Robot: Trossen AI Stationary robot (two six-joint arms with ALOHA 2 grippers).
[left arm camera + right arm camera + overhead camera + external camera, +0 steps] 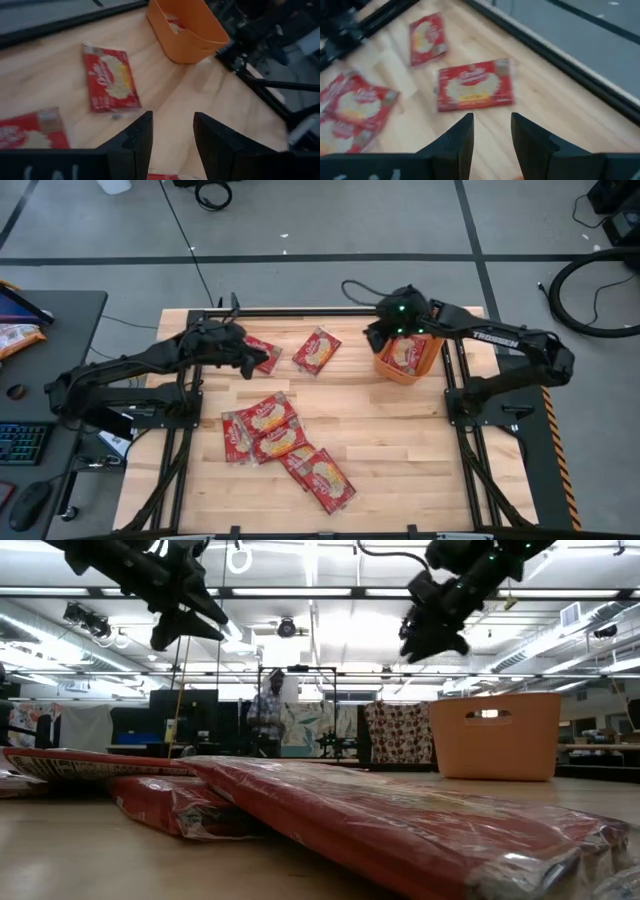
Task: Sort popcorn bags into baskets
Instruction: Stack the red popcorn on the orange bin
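Observation:
Red popcorn bags with cream ovals lie flat on the wooden table. One popcorn bag point(317, 350) point(111, 80) point(475, 90) lies alone mid-table, and another bag point(265, 352) point(426, 39) sits under my left gripper. Several overlapping bags point(268, 430) point(352, 107) form a cluster toward the near edge. The orange basket point(408, 356) point(495, 735) point(187, 30) stands at the far right with a packet point(175, 22) inside. My left gripper point(258, 363) point(172, 135) hovers open above the table's left-centre. My right gripper point(378, 338) point(490, 135) hangs open just left of the basket.
The black frame rails point(455, 395) run along the table's sides and far edge. Bare wood point(400, 430) lies between the cluster and the basket. A desk with a keyboard point(20, 442) stands left of the table. A person point(266, 710) stands far off in the room.

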